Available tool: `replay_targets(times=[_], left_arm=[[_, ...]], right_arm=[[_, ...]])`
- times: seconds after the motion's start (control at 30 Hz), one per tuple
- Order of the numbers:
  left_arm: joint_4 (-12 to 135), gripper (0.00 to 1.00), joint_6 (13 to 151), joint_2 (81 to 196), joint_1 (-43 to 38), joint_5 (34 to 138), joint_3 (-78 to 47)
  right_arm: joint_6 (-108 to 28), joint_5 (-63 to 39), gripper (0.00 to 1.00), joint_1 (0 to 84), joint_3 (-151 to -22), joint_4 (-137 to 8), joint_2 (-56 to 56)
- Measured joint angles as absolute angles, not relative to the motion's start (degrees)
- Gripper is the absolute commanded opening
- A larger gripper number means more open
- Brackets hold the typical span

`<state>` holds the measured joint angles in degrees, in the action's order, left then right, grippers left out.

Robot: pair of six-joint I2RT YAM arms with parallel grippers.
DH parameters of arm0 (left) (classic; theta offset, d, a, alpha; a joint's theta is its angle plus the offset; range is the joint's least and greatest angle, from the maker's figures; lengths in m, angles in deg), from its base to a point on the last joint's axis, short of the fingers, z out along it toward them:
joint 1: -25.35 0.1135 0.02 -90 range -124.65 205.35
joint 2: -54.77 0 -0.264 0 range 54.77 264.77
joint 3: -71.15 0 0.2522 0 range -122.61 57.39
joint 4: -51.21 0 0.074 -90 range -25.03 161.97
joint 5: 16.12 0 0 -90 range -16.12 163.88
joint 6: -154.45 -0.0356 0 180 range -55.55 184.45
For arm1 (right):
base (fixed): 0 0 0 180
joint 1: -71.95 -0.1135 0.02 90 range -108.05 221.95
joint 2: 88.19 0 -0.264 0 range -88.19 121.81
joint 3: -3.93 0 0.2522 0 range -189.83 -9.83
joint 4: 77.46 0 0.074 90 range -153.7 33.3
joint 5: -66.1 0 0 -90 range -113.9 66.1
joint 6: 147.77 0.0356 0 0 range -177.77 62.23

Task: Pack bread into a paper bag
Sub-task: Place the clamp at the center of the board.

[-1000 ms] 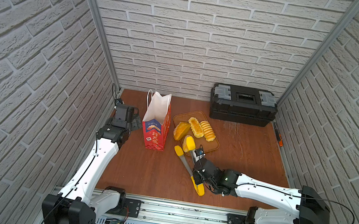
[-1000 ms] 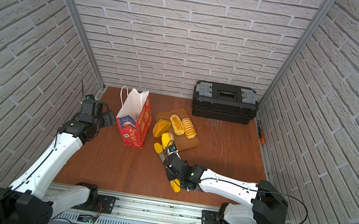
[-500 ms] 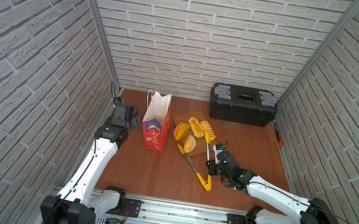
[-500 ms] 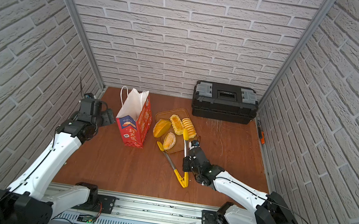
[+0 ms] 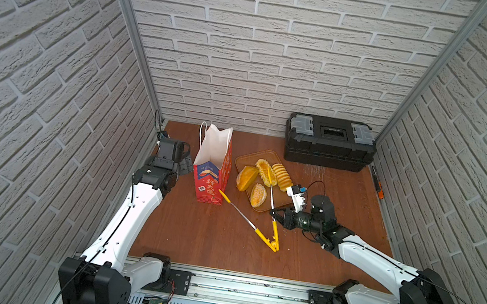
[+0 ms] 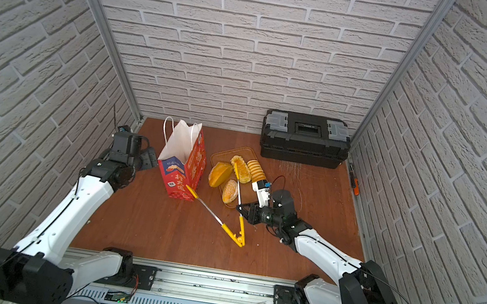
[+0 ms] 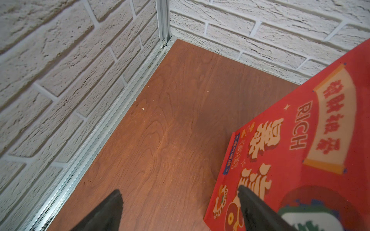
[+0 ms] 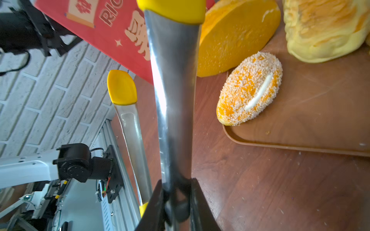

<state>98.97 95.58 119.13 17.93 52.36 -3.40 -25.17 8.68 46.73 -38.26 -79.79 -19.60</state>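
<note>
The paper bag (image 5: pixel 213 161) (image 6: pixel 183 157) stands upright and open at the back left. Several pieces of bread lie on a brown tray (image 5: pixel 248 156) right of it: oval loaf (image 5: pixel 246 177), sesame bun (image 5: pixel 258 195) (image 8: pixel 250 90), braided pastry (image 5: pixel 264 167), ridged roll (image 5: pixel 281 176). My right gripper (image 5: pixel 275 215) (image 8: pixel 176 184) is shut on one arm of the yellow-tipped tongs (image 5: pixel 245 221) (image 8: pixel 174 100), which gape wide. One tip is over the pastry, the other at the bag's base. My left gripper (image 7: pixel 180 192) (image 5: pixel 185 164) is open beside the bag's left side.
A black toolbox (image 5: pixel 329 142) stands against the back wall at the right. An orange-handled tool (image 5: pixel 378 186) lies along the right wall. Brick walls close in three sides, and the bag (image 7: pixel 300 150) is close to the left wall.
My right gripper has carried the tongs right and back toward the tray, and their arms now spread much wider. The sesame bun now shows on the tray. The left arm has barely moved.
</note>
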Motion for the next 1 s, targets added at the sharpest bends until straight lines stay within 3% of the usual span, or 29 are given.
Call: replay_targets(times=[0.33,0.57,0.9,0.93,1.0], left_arm=[[99.12,0.92,95.3,120.0,17.82,51.37,-4.15],[98.93,0.92,95.1,122.19,17.71,51.0,-4.3],[98.58,0.92,94.89,126.15,17.64,50.98,-5.17],[98.25,0.92,94.86,126.56,17.6,50.98,-5.28],[97.77,0.92,94.69,127.35,17.56,50.98,-5.35]], right_arm=[[-22.15,5.08,0.06,73.01,-34.45,-78.28,-28.62],[-20.3,5.91,0.07,89.66,-34.45,-80.4,-18.18],[-18.57,8.55,0.1,90.75,-36.73,-84.84,2.28],[-18.98,8.05,0.13,90.36,-37.58,-84.49,2.63],[-20.23,6.26,0.3,89.14,-39.66,-82.26,2.74]])
